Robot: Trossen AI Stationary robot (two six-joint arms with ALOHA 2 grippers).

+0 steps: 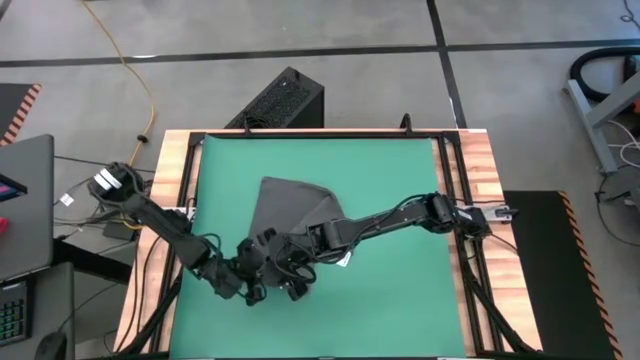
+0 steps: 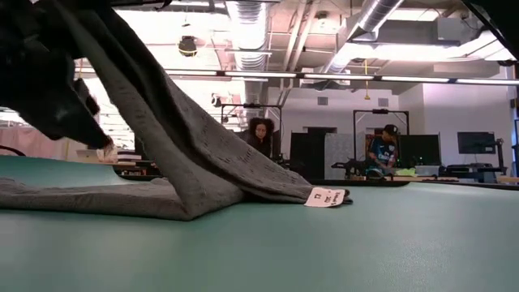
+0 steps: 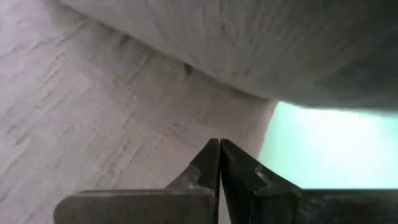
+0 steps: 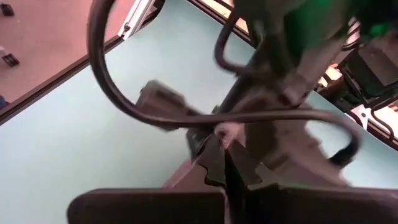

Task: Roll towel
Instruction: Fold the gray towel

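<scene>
The dark grey towel (image 1: 290, 205) lies near the middle of the green mat (image 1: 400, 300). Its near part is drawn up off the mat toward both grippers. In the low view the towel (image 2: 186, 154) slopes from high on the left down to a fold on the mat, where its white tag (image 2: 324, 197) rests. A flat part (image 2: 81, 196) lies on the mat. My right gripper (image 1: 292, 272) is shut at the raised cloth. My left gripper (image 1: 256, 285) is shut just left of it, under the raised cloth (image 3: 236, 43). My right gripper is shut on the towel's raised near part (image 4: 183, 177), and the cloth hangs from there down to the mat, fairly taut. My left arm stands in front of the fingertips, so the exact part and number of layers stay hidden. My left gripper's shut fingers (image 3: 208, 165) point at the towel's surface (image 3: 124, 124); I cannot tell whether they touch it.
The mat is bare to the right (image 1: 400, 220) and along the near edge. A black frame and the wooden table rim (image 1: 470, 170) border it. A black box (image 1: 285, 100) stands beyond the far edge. People (image 2: 381, 150) sit in the room behind.
</scene>
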